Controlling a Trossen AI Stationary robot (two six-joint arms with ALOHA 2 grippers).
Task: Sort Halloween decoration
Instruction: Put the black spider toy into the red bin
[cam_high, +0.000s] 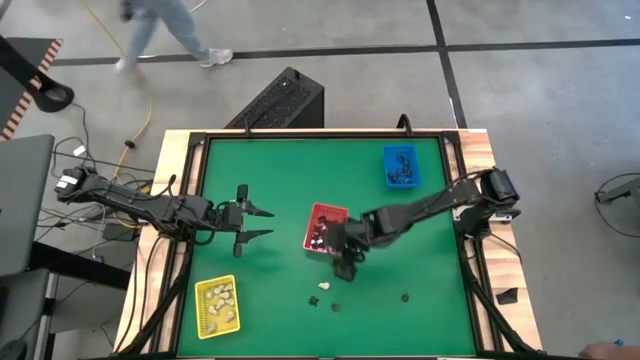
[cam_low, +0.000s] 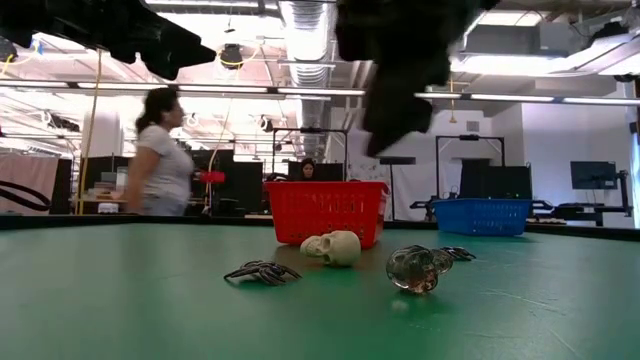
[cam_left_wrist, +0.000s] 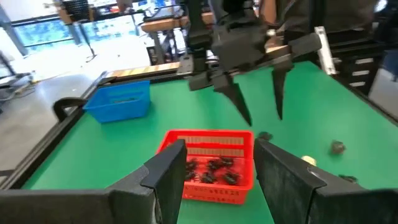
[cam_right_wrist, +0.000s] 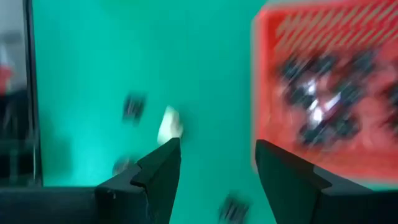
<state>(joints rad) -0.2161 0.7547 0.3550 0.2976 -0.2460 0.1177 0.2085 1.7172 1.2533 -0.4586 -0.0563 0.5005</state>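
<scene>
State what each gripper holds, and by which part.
Nothing is held. The left gripper is open over bare green table; the right gripper is open and empty beside the red plastic tray.

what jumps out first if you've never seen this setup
Three bright trays on the green table: a red tray of black pieces in the middle, a blue tray at the far right, a yellow tray near left. The right gripper hangs open beside the red tray, above a cream skull and a few loose black pieces.
</scene>
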